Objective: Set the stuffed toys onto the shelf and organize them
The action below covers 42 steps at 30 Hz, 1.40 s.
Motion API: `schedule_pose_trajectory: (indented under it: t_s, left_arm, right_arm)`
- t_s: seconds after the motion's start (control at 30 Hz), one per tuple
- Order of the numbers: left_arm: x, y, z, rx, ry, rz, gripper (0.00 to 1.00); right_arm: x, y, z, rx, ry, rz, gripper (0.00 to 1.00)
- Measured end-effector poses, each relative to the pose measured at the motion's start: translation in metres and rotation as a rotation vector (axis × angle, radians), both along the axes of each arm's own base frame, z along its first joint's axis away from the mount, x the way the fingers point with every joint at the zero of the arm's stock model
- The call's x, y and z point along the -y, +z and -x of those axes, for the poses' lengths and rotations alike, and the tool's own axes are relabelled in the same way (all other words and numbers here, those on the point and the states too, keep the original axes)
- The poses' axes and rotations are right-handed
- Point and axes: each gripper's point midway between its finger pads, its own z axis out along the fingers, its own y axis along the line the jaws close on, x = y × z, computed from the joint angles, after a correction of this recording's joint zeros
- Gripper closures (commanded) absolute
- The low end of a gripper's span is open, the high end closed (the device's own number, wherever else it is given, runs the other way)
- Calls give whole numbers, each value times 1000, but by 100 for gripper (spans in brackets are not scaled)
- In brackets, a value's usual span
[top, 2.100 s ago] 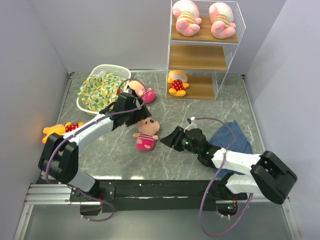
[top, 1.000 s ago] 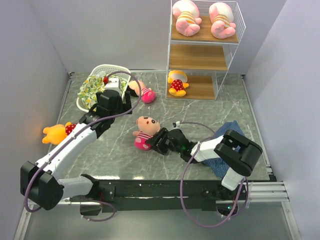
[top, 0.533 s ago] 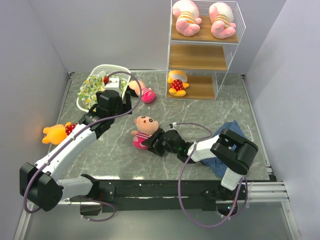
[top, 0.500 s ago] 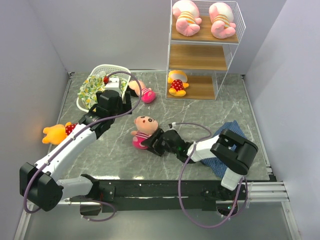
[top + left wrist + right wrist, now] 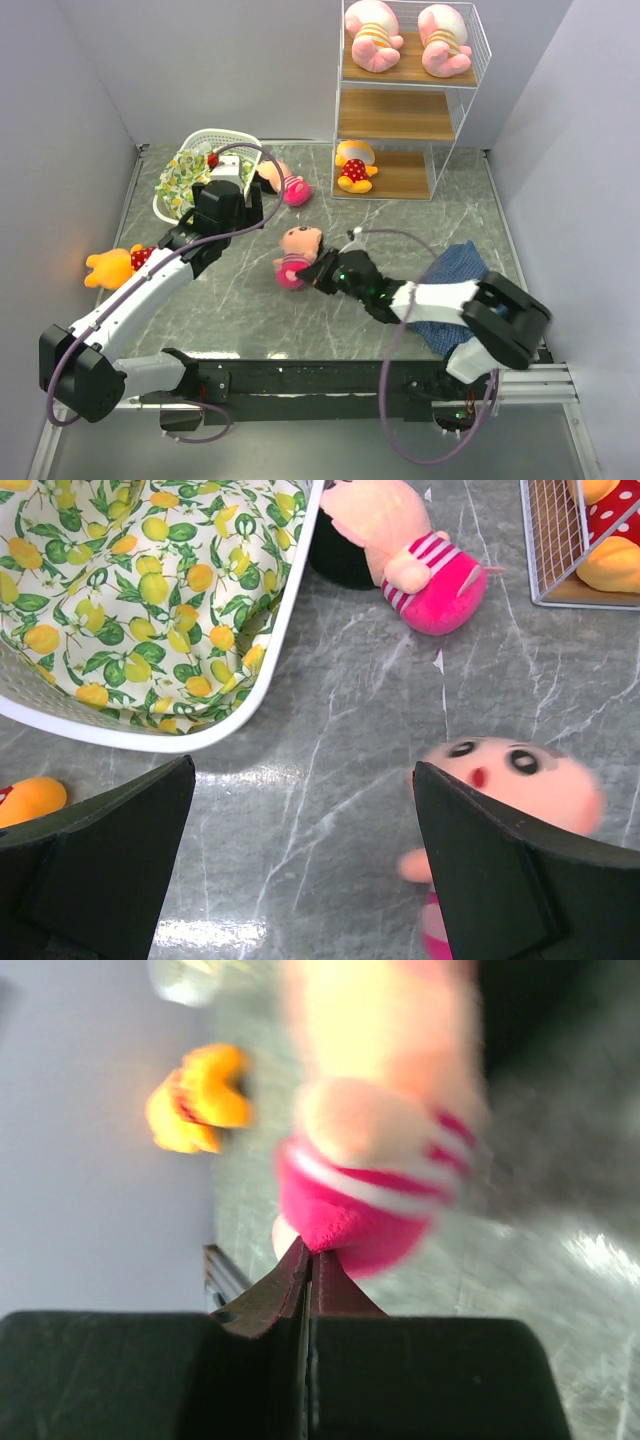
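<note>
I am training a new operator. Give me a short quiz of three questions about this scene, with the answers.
1. True or false: both piglets lie on the top board of the shelf.
2. The right gripper is shut on: A) a doll, B) a piglet, C) the basket.
3. Fill in: the left gripper is ___.
Key: 1 true; 2 A; 3 open.
</note>
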Motion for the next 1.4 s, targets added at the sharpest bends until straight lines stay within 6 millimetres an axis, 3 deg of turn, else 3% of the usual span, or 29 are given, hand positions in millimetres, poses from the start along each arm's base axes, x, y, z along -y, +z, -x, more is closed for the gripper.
schedule_pose_trajectory:
  t_s: [0.2,0.4,0.53,0.7,0.9,1.17,1.4]
  left_arm:
    - [-2,0,1,3,9,-9,4]
    - [-4,2,3,12,14,-8,3]
    - [-3,3,4,15,12,-8,4]
    - [0,3,5,17,2,-16,4]
    - [2,4,6,18,-3,-18,4]
    - [3,4,7,18,-7,-24,4]
    - [6,4,8,19,-17,-26,4]
  right_arm:
    - [38,106,-20,333,-2,-38,100]
    - [100,158,-50,538,-70,5,100]
    - [141,175,-79,623,-115,52,100]
    - [161,207,-103,703,-123,51,100]
    - [172,231,-128,762,-130,20,100]
    - [179,233,-170,726,-133,-24,100]
    - [179,241,-195,722,-133,-62,100]
